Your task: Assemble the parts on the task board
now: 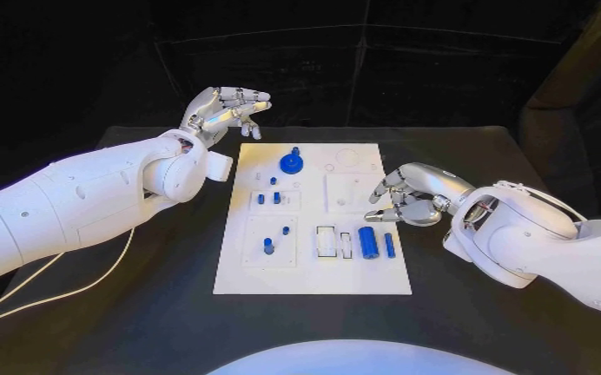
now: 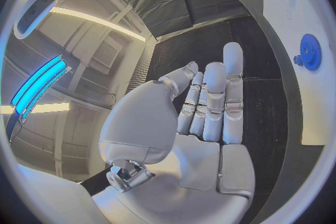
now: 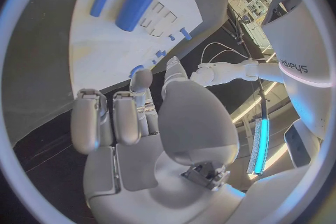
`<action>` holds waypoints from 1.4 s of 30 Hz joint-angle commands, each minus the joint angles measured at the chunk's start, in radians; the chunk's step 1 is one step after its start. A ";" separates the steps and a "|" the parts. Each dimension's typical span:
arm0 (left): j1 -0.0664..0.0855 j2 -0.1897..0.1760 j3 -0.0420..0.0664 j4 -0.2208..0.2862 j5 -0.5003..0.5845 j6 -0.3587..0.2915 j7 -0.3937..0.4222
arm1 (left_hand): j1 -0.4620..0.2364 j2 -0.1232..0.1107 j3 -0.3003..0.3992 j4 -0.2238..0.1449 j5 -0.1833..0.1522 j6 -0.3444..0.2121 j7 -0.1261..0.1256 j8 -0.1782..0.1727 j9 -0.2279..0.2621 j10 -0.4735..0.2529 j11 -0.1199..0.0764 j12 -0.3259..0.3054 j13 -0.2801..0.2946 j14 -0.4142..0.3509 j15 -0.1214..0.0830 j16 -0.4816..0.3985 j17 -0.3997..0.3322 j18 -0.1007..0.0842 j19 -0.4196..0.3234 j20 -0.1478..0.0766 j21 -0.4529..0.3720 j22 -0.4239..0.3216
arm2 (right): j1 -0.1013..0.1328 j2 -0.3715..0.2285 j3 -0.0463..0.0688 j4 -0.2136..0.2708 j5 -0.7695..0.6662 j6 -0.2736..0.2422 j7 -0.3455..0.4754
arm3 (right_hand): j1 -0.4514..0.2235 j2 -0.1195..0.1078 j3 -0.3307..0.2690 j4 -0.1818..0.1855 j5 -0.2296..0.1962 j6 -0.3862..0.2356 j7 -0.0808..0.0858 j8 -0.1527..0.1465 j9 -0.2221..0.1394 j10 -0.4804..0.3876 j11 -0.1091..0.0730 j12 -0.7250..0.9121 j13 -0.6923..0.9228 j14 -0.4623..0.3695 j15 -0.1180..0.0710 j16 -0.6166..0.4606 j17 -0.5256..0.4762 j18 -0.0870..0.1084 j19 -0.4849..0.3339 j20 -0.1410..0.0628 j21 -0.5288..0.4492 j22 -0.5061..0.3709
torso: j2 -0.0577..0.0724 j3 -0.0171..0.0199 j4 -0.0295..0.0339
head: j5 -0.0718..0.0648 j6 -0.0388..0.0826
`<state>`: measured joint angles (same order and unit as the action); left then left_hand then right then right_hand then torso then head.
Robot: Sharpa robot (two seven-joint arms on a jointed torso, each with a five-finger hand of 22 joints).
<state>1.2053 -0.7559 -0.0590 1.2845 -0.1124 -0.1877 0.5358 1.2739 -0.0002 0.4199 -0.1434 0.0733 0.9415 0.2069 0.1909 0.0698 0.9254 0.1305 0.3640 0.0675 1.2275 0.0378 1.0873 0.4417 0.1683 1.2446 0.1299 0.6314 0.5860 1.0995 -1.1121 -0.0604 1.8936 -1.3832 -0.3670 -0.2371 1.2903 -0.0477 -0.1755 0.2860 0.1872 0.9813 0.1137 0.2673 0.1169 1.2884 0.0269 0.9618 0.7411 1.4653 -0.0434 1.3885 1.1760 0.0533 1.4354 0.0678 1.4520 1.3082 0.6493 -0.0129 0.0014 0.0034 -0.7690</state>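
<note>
Only one piece of writing can be read: "sharpa", in dark letters on the robot's white body [image 3: 297, 64] in the right wrist view. The board [image 1: 316, 279] carries no legible marks.

The board lies in the middle of the black counter [image 1: 150, 323], long side running away from the robot. On it a blue gear [image 1: 292, 163] stands near the far end, with small blue pegs [image 1: 268, 197] set in a square recess below it and more pegs [image 1: 268, 245] in a nearer recess. Toward the near right side a thick blue cylinder [image 1: 368, 242] lies flat, with a thinner blue rod [image 1: 390, 246] just beside it and rectangular slots [image 1: 334, 242] on its other side.

The left hand [image 1: 226, 113] is raised beyond the board's far left corner, off the board, its fingers [image 2: 213, 101] stretched out side by side and holding nothing. The gear shows past them in the left wrist view, well apart from the hand.

The right hand [image 1: 408, 194] sits at the board's right edge, near the middle of its length, fingers [image 3: 115, 117] curled inward with nothing visible between them. It is near the cylinder and rod but apart from them.

A pale cable [image 1: 75, 284] trails across the counter under the left arm, clear of the board.
</note>
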 commanded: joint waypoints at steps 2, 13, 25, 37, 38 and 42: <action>0.002 0.000 0.000 0.002 0.003 0.009 0.004 | 0.000 0.013 0.002 -0.001 0.006 0.000 -0.004 0.003 0.001 -0.004 0.000 0.004 -0.001 -0.006 -0.003 -0.006 -0.001 0.014 -0.007 -0.001 -0.007 -0.001 | 0.001 -0.018 0.000 0.004 -0.014 0.061 -0.142 | -0.026 0.004 -0.024 0.005 0.016 -0.009 -0.003 0.023 0.002 -0.001 0.002 0.063 0.090 0.047 0.001 0.015 0.026 -0.009 0.012 0.002 0.011 0.092 | -0.006 -0.0003 -0.0089 | -0.010 -0.001; 0.001 -0.003 0.000 0.003 0.003 0.014 0.005 | -0.001 0.016 0.002 -0.001 0.006 0.009 -0.006 0.012 0.003 -0.007 -0.001 0.006 -0.001 -0.008 -0.004 -0.006 -0.004 0.014 -0.007 -0.002 -0.009 -0.002 | -0.032 0.013 -0.002 -0.016 -0.055 0.072 -0.272 | -0.091 -0.003 -0.035 0.007 0.023 -0.015 -0.005 0.049 0.001 0.060 0.001 0.210 0.296 0.051 0.002 0.038 0.074 -0.013 0.022 0.003 0.022 0.110 | -0.005 -0.0010 -0.0093 | -0.015 -0.006; 0.001 -0.003 -0.001 0.004 0.003 0.016 0.006 | -0.001 0.016 0.002 -0.001 0.006 0.009 -0.006 0.012 0.003 -0.007 -0.001 0.006 -0.001 -0.008 -0.004 -0.006 -0.004 0.014 -0.007 -0.002 -0.009 -0.002 | -0.059 0.081 -0.002 -0.045 -0.081 0.107 -0.286 | -0.098 -0.006 -0.031 0.007 0.024 -0.015 -0.006 0.056 0.002 0.069 0.001 0.238 0.337 0.053 0.001 0.044 0.085 -0.014 0.024 0.003 0.024 0.113 | -0.004 -0.0006 -0.0090 | -0.015 -0.010; 0.000 -0.005 -0.001 0.005 0.003 0.018 0.007 | -0.002 0.015 0.001 -0.001 0.006 0.009 -0.007 0.014 0.003 -0.008 -0.001 0.008 -0.001 -0.009 -0.004 -0.006 -0.007 0.014 -0.007 -0.002 -0.010 -0.003 | -0.079 0.118 -0.002 -0.067 -0.098 0.154 -0.304 | -0.100 -0.004 -0.027 0.007 0.039 -0.011 -0.007 0.063 0.003 0.072 0.000 0.253 0.362 0.054 0.001 0.048 0.095 -0.014 0.025 0.003 0.025 0.115 | -0.004 -0.0012 -0.0089 | -0.019 -0.015; 0.000 -0.005 -0.001 0.005 0.003 0.018 0.007 | -0.002 0.015 0.001 -0.001 0.006 0.009 -0.007 0.014 0.003 -0.008 -0.001 0.008 -0.001 -0.009 -0.004 -0.006 -0.007 0.014 -0.007 -0.002 -0.010 -0.003 | -0.080 0.120 -0.002 -0.068 -0.099 0.158 -0.307 | -0.100 -0.004 -0.027 0.006 0.040 -0.010 -0.007 0.064 0.003 0.072 0.000 0.254 0.364 0.054 0.001 0.048 0.095 -0.014 0.025 0.003 0.026 0.116 | -0.004 -0.0012 -0.0090 | -0.019 -0.015; 0.000 -0.007 -0.001 0.005 0.003 0.017 0.007 | -0.002 0.015 0.001 -0.001 0.006 0.009 -0.007 0.014 0.003 -0.008 -0.001 0.008 -0.001 -0.009 -0.004 -0.006 -0.007 0.014 -0.007 -0.002 -0.010 -0.003 | -0.084 0.129 -0.002 -0.075 -0.104 0.171 -0.314 | -0.099 0.001 -0.025 0.006 0.046 -0.003 -0.009 0.069 0.004 0.073 -0.002 0.257 0.371 0.054 0.000 0.049 0.096 -0.014 0.025 0.002 0.026 0.116 | -0.004 0.0000 -0.0112 | -0.017 -0.017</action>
<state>1.2041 -0.7617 -0.0604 1.2873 -0.1124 -0.1814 0.5357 1.2734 0.0082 0.4198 -0.1434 0.0733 0.9453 0.2032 0.2018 0.0712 0.9255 0.1305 0.3678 0.0675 1.2240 0.0341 1.0873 0.4363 0.1682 1.2446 0.1299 0.6275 0.5842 1.0160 -0.9858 -0.0629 1.8203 -1.4691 -0.2309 -0.5336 1.1961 -0.0483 -0.2060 0.2905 0.2301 0.9748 0.1069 0.3302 0.1202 1.3526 0.0249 1.2129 1.1107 1.4651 -0.0432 1.4309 1.2710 0.0539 1.4532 0.0680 1.4746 1.3077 0.6452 -0.0135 -0.0076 -0.0141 -0.7854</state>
